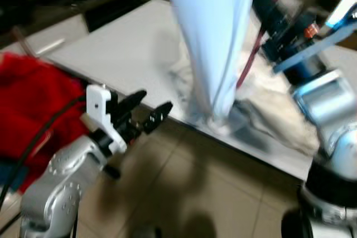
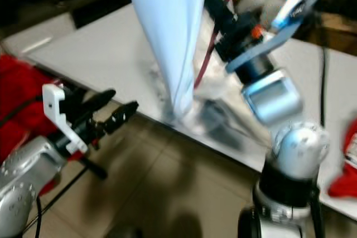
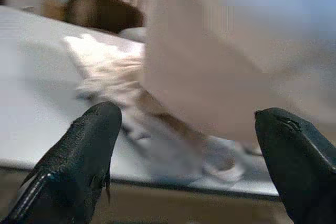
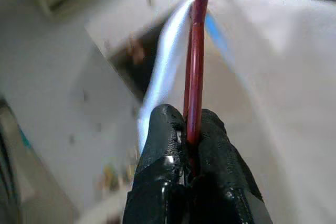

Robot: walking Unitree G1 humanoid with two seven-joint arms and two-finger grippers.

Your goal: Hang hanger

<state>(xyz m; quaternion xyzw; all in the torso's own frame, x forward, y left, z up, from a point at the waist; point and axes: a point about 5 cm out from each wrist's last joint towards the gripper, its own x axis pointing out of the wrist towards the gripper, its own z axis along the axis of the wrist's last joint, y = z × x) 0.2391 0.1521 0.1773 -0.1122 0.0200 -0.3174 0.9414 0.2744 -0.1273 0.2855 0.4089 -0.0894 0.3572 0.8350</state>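
Between right claw fingers, thin red hanger; smooth pale cloth behind

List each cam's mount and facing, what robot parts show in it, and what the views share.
Left eye: on the head, looking forward and down at the white table; left claw open at its edge, right arm raised.
Right eye: the stereo twin, same scene.
Left wrist: looks along its open fingers at the hanging white garment.
Right wrist: looks along its fingers, shut on the red hanger.
Shared: garment in every view; table in all but the right wrist view; hanger in the eye views and the right wrist view.
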